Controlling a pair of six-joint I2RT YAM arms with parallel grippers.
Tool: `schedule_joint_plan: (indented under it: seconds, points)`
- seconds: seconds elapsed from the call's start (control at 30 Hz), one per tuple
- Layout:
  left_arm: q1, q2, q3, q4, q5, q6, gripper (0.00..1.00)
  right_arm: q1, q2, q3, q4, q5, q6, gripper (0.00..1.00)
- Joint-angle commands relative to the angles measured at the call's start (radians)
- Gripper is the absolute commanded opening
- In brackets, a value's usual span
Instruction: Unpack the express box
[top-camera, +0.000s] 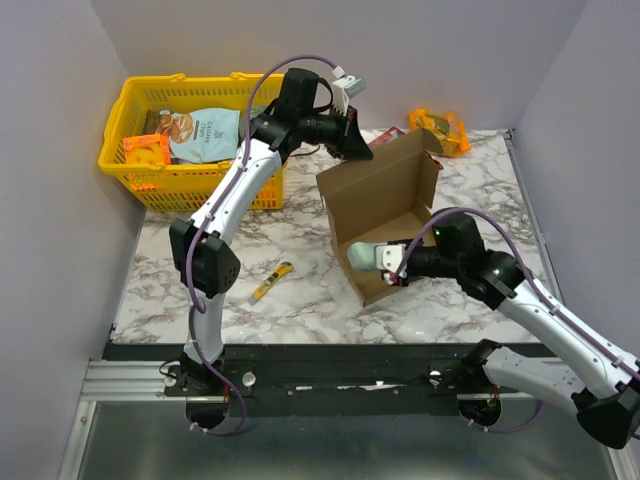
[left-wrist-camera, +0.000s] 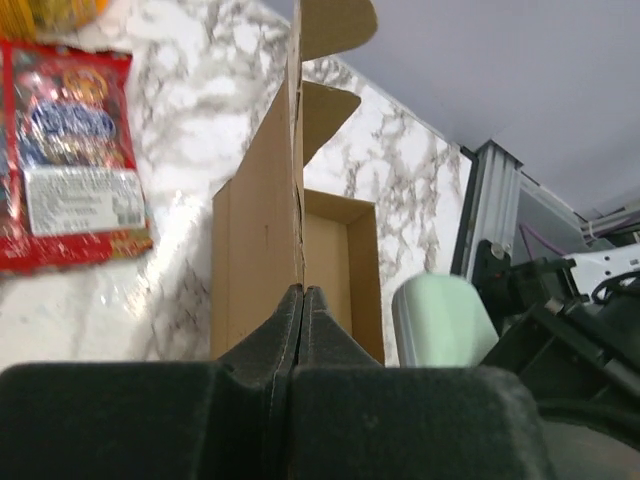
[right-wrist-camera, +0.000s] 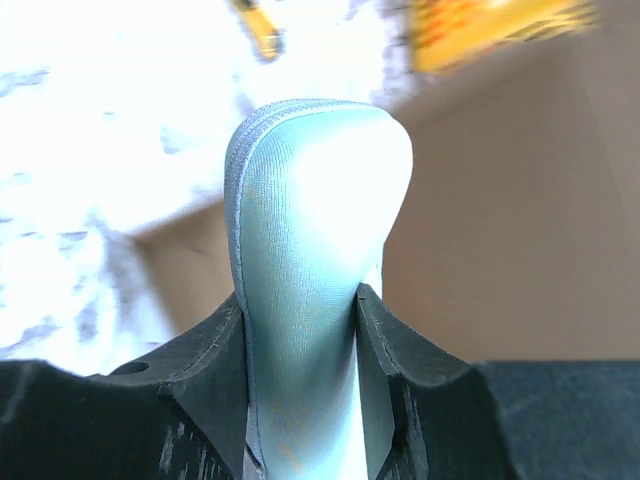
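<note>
The express box (top-camera: 385, 195) sits open just right of centre in my overhead feed, its tray on the marbled counter (top-camera: 300, 300) and its lid standing up behind it, towards the top of the frame. The left end effector (top-camera: 352, 140) is clenched on the top edge of that lid. On the left wrist feed the two fingers (left-wrist-camera: 285, 330) meet with the cardboard pinched between them, and the box (left-wrist-camera: 250, 250) runs away up the frame, tuck flaps at the top.

Over the tray, at the lower part of the box, the right end effector (top-camera: 398, 263) is grasping a pale green item (top-camera: 362, 253) (soft-looking, rounded at the end, fabric-covered as far as I can make out). On the right wrist feed the item (right-wrist-camera: 310, 200) fills the centre, clamped at its base between the dark fingers (right-wrist-camera: 215, 350), with the brown box wall (right-wrist-camera: 500, 250) at the right. I can't tell whether it touches the tray floor.

Further out, a red snack packet (left-wrist-camera: 70, 150) lies flat on the counter beside the lid. An orange packet (top-camera: 440, 128) lies at the upper right of the overhead feed. A yellow utility knife (top-camera: 271, 282) lies left of the box, apart from it. At the upper left stands a yellow basket (top-camera: 165, 195) holding a blue-and-white bag (top-camera: 205, 135) and an orange pack (top-camera: 145, 152).
</note>
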Motion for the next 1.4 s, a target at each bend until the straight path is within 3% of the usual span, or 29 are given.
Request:
schedule_joint_plan:
  seconds: [0.0,0.17,0.23,0.3,0.37,0.4,0.53,0.63,0.83,0.87,1.0,1.13,1.37]
  points:
    - [-0.006,0.101,0.146,0.079,0.015,0.0,0.0,0.003,0.072,-0.022,-0.037,-0.139,-0.007,0.4]
    - [-0.02,0.166,0.173,0.134,0.023,-0.034,0.0,0.01,0.24,0.091,-0.051,-0.193,-0.049,0.41]
    - [-0.022,0.18,0.174,0.131,0.005,-0.01,0.3,0.012,0.279,0.141,-0.08,-0.2,-0.069,0.41]
    - [-0.023,0.177,0.179,0.114,-0.035,0.015,0.55,0.021,0.319,0.15,-0.084,-0.208,-0.101,0.41]
    - [-0.023,0.168,0.186,0.108,-0.078,0.049,0.88,0.036,0.348,0.138,-0.043,-0.208,-0.109,0.41]
    - [-0.023,0.146,0.19,0.102,-0.115,0.053,0.98,0.044,0.377,0.132,-0.019,-0.207,-0.106,0.41]
    - [-0.015,0.087,0.223,0.073,-0.21,0.102,0.98,0.084,0.449,0.142,0.155,-0.213,0.017,0.43]
    - [0.003,0.016,0.22,0.045,-0.306,0.119,0.98,0.102,0.535,0.22,0.225,-0.239,0.24,0.43]
    - [0.032,-0.128,0.164,-0.005,-0.582,0.19,0.99,0.142,0.629,0.231,0.444,-0.126,0.877,0.43]
    - [0.034,-0.147,0.145,-0.01,-0.607,0.19,0.99,0.154,0.644,0.222,0.452,-0.096,0.986,0.48]
    - [0.034,-0.205,0.11,-0.03,-0.659,0.246,0.98,0.164,0.689,0.265,0.427,-0.021,1.019,0.49]
    - [0.034,-0.249,0.082,-0.042,-0.646,0.253,0.98,0.15,0.746,0.41,0.396,-0.166,1.05,0.48]
    - [0.034,-0.286,0.024,-0.054,-0.659,0.26,0.99,0.134,0.816,0.529,0.406,-0.206,1.164,0.44]
